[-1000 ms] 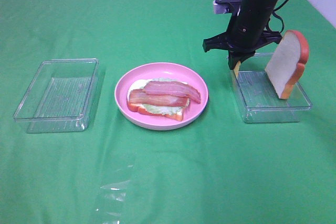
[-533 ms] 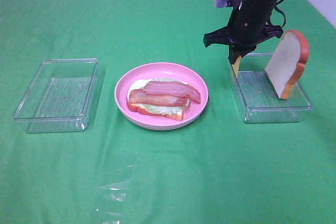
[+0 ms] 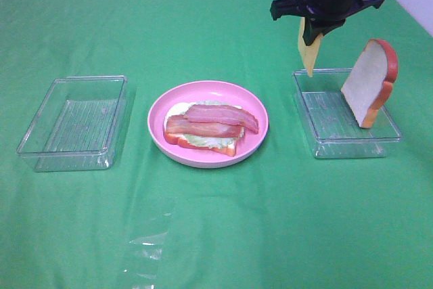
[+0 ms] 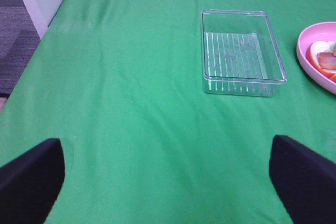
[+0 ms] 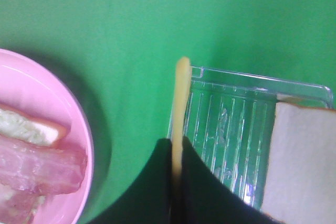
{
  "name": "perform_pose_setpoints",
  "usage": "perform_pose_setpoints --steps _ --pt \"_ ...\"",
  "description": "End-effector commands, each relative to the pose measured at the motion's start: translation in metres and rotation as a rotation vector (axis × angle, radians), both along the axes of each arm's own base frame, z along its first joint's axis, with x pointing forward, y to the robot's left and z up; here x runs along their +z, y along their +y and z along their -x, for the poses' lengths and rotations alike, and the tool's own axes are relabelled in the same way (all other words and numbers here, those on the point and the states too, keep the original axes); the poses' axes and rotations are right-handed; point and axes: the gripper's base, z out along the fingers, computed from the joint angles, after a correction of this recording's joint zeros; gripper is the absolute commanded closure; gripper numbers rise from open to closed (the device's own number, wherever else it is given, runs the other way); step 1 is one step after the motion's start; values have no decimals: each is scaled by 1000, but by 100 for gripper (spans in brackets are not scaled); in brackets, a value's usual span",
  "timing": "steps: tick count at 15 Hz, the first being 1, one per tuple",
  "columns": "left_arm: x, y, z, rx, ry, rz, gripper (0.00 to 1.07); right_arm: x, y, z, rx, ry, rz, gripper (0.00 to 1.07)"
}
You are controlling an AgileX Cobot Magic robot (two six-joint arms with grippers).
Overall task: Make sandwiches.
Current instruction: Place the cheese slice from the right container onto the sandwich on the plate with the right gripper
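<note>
Trays flank the pink plate (image 3: 208, 123), which serves as the landmark. Well to its left sits a clear tray (image 3: 73, 122) on the green cloth (image 3: 216, 221). The left gripper (image 4: 168, 182) shows only as two dark fingertips at the lower corners of its wrist view, set wide apart with bare cloth between them; the arm itself is out of the overhead view.

On the plate lies a bread slice (image 3: 203, 141) with lettuce (image 3: 203, 139) and two bacon strips (image 3: 213, 118) stacked on it; the bacon covers most of the lettuce, so only pale edges peek out.

Right of the plate, the right gripper (image 3: 310, 26) hangs above the far-left corner of a second clear tray (image 3: 345, 114), its fingers pinched shut on a yellow cheese square (image 3: 309, 49) that dangles edge-down, clear of the tray. The wrist view shows the cheese edge-on, a thin strip. The arm's upper part is cut off at the frame top. A second bread slice (image 3: 371, 81) stands tilted against the tray's far right side.
</note>
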Motion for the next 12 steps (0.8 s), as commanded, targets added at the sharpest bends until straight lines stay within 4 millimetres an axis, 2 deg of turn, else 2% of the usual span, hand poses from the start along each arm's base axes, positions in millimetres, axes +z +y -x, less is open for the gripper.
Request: perform_pose_setpoints --steps 1,4,5,7,8,9,12 --pt "-1 0 2 -4 -13 -1 7 11 1 5 4 1 -19 107" --pt "-1 0 2 -4 -13 -1 7 7 15 13 43 66 -61 107" --pt "-1 0 2 -4 -13 -1 7 5 27 17 73 73 -65 107" --pt "-1 0 2 -4 -13 -1 7 3 62 29 153 76 -69 107" --pt "-1 0 2 -4 -13 -1 7 4 92 42 221 64 -93 107" --pt "-1 0 2 -4 -13 -1 7 5 113 51 261 51 -129 107" --pt "-1 0 2 -4 -13 -1 7 2 156 70 367 49 -246 107"
